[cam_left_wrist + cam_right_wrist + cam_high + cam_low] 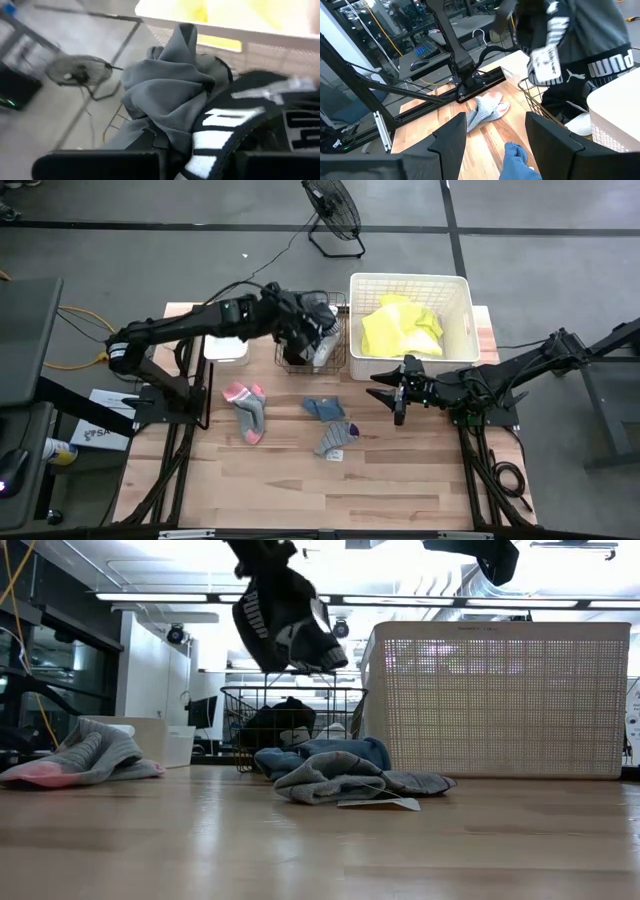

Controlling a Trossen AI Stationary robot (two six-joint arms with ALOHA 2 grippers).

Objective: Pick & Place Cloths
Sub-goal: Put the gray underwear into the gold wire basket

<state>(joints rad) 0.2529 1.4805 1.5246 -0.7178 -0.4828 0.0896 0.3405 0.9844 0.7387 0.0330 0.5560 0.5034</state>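
My left gripper (312,330) is above the copper wire basket (290,360) and is shut on a bundle of black cloth with white print (288,622) and grey cloth (170,85). More dark cloth (283,722) lies inside the basket. My right gripper (495,145) is open and empty, just near the big white tub (462,300), which holds neon-yellow cloth (400,330). On the table lie a pink-and-grey piece (247,408), a blue piece (323,408) and a grey piece (335,438). My left gripper holds the bunched black-and-white cloth (215,135), together with grey fabric, between its two fingers, several layers at once. The fingers come from above, from the table's left. The bundle hangs below the gripper (262,555), clear of the basket's rim (290,690).
A small white tub (225,345) stands left of the wire basket. A floor fan (332,215) stands beyond the table's far edge. The nearest third of the wooden table (330,490) is bare.
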